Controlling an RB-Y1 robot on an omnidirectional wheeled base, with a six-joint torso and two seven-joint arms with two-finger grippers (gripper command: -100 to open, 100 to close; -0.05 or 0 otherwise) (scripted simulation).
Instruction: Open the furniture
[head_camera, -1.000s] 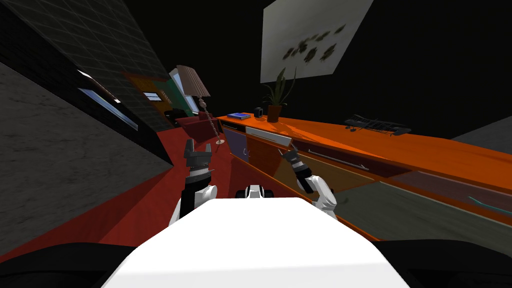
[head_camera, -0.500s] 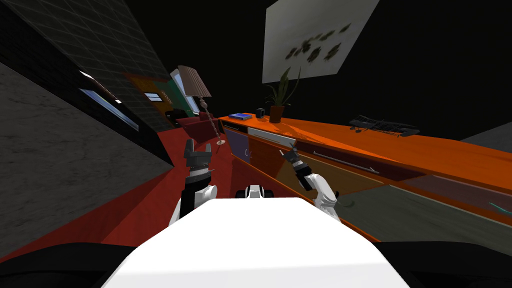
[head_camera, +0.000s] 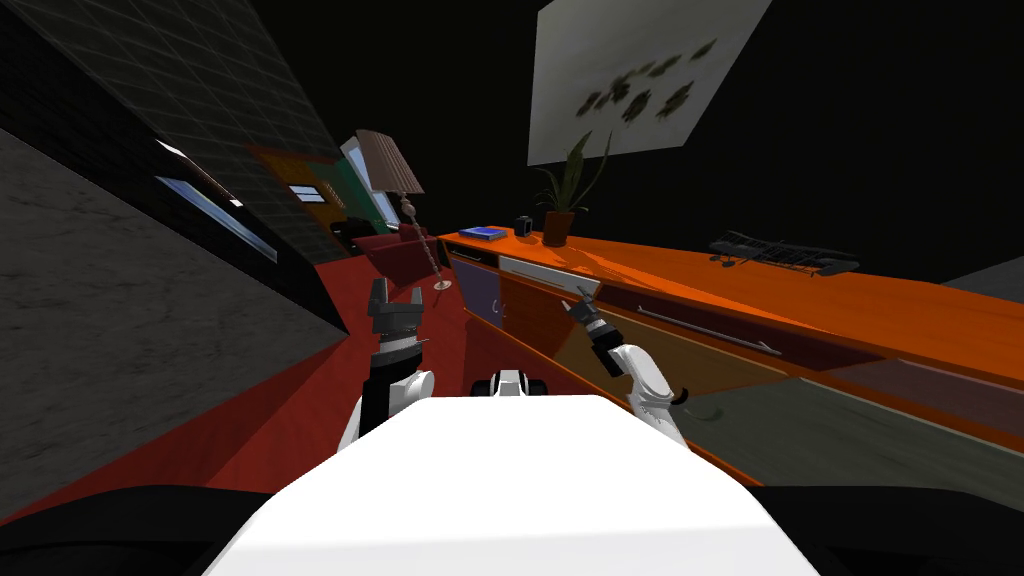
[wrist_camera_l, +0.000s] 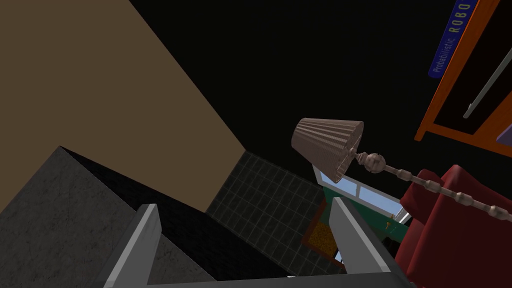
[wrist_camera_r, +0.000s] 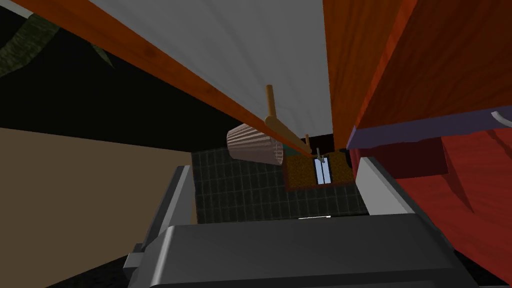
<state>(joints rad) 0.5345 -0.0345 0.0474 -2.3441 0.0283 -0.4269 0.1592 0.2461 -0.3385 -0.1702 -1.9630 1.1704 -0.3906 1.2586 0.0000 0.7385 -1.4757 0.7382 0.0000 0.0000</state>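
A long orange sideboard (head_camera: 800, 290) runs along my right side. Its white drawer front (head_camera: 545, 274) is level with the fronts beside it. My right gripper (head_camera: 578, 302) is open at that drawer's near end. In the right wrist view the white front (wrist_camera_r: 225, 55) carries a thin orange bar handle (wrist_camera_r: 285, 131) on short posts. That handle lies just ahead of the right gripper (wrist_camera_r: 275, 200), in line with the gap between its fingers (wrist_camera_r: 172, 210) and untouched. My left gripper (head_camera: 394, 297) is raised on the left, open and holding nothing (wrist_camera_l: 245, 225).
A floor lamp (head_camera: 392, 170) and a red armchair (head_camera: 395, 255) stand past the sideboard's far end. A potted plant (head_camera: 560, 215), a blue book (head_camera: 482, 233) and a dark model plane rest on top. A dark drawer with a long bar (head_camera: 705, 330) adjoins the white one.
The whole head view has drifted a little, so I have moved. My right forearm has swung slightly and its gripper sits closer under the white drawer's end. The left arm is still.
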